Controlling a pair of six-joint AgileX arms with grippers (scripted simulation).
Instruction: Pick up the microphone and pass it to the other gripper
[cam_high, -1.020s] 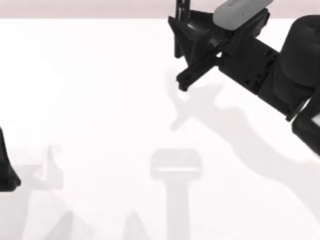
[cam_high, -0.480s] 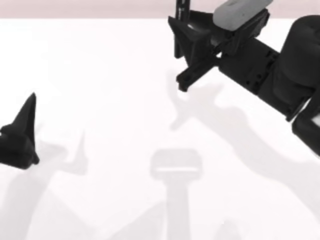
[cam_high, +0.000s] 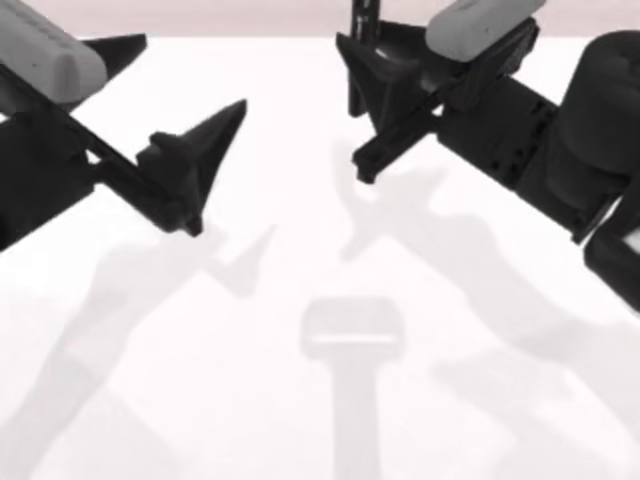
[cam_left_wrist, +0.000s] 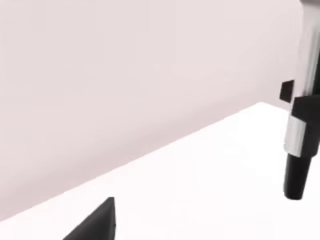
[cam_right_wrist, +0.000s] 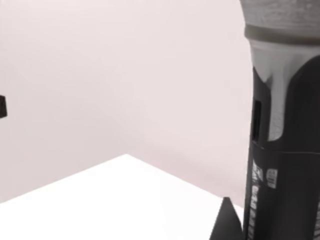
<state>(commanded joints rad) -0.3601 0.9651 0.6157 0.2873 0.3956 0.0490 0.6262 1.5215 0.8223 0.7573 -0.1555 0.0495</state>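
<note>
The microphone (cam_right_wrist: 280, 150) stands upright off the table, grey mesh head up, black handle down. My right gripper (cam_high: 362, 30) is shut on it at the table's far edge, right of centre; from above only a short piece of the black handle (cam_high: 365, 12) shows. One right fingertip (cam_right_wrist: 227, 222) sits beside the handle. My left gripper (cam_high: 185, 80), the other gripper, hovers at the far left, open, its pointed fingers (cam_high: 225, 120) spread wide toward the microphone. In the left wrist view the microphone (cam_left_wrist: 299, 145) hangs above the table, apart from the left fingertip (cam_left_wrist: 100, 222).
The white table (cam_high: 320, 400) carries only the arms' shadows. Its far edge meets a pale pink wall (cam_high: 250, 15) along the top. The bulky right arm (cam_high: 560, 140) fills the upper right corner.
My left arm has swung from the lower left edge up to the far left, its open gripper now pointing toward the microphone. The right arm and microphone have not moved.
</note>
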